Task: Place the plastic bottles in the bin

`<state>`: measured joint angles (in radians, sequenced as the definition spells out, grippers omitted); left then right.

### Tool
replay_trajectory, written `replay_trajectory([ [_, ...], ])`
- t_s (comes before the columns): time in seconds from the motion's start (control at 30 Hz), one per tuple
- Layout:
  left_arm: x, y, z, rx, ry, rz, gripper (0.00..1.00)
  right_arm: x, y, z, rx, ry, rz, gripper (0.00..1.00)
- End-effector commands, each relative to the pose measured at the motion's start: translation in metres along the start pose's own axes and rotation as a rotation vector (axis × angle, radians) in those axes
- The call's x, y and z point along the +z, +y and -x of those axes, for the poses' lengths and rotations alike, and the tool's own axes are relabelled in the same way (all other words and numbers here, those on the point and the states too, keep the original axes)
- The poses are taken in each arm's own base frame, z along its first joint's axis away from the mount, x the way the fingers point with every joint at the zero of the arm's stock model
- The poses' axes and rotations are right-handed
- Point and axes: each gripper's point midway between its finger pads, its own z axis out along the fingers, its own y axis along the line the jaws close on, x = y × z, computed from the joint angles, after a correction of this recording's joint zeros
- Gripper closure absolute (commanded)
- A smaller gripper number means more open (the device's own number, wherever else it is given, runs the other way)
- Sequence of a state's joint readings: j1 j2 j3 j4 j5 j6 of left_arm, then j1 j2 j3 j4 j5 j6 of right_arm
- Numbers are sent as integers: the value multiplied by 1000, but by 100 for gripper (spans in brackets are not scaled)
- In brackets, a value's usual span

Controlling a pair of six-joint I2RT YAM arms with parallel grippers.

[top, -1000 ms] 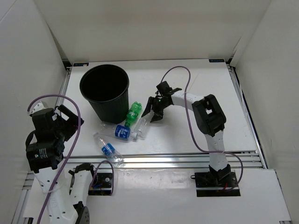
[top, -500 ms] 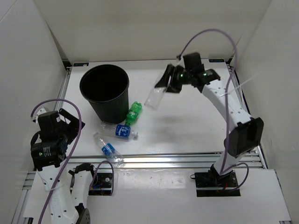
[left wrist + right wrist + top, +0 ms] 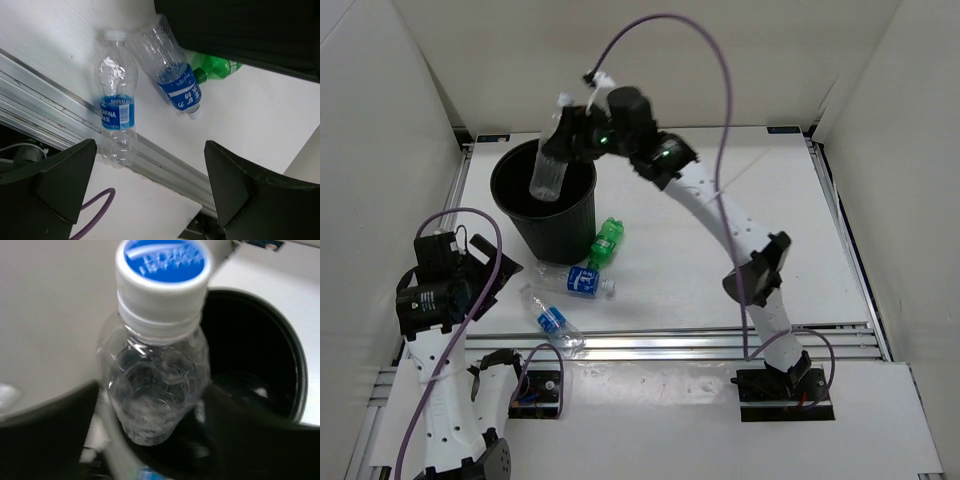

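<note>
Right jaws flank crinkled clear bottle (image 3: 548, 172) above bin (image 3: 570, 225).

light: bright, even | shadows: faint | blur: right wrist view (gripper fingers and background soft-edged, unsharp)

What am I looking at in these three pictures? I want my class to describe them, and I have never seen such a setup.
Two robot arms are bolted at the near edge of a white table. One picture looks down from overhead; the other two come from a camera on each wrist. The right gripper holds a clear bottle upright over the black bin. The left gripper hangs open above the table's near left corner. Three bottles lie beside the bin: a green bottle, a blue-labelled bottle and an Aquafina bottle by the front rail.
</note>
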<state>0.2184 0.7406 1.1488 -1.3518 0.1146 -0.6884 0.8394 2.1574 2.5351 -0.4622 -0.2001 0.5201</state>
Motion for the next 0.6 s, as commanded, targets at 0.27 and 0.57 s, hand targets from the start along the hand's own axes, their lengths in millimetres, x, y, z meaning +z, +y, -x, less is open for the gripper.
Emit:
replay_trajectory([
  [0.27, 10, 21, -65, -92, 190, -18, 0, -132, 107, 113, -328, -396, -20, 0],
  [0.57, 69, 49, -105, -271, 253, 8, 1, -203, 108, 51, -207, -122, -10, 0],
])
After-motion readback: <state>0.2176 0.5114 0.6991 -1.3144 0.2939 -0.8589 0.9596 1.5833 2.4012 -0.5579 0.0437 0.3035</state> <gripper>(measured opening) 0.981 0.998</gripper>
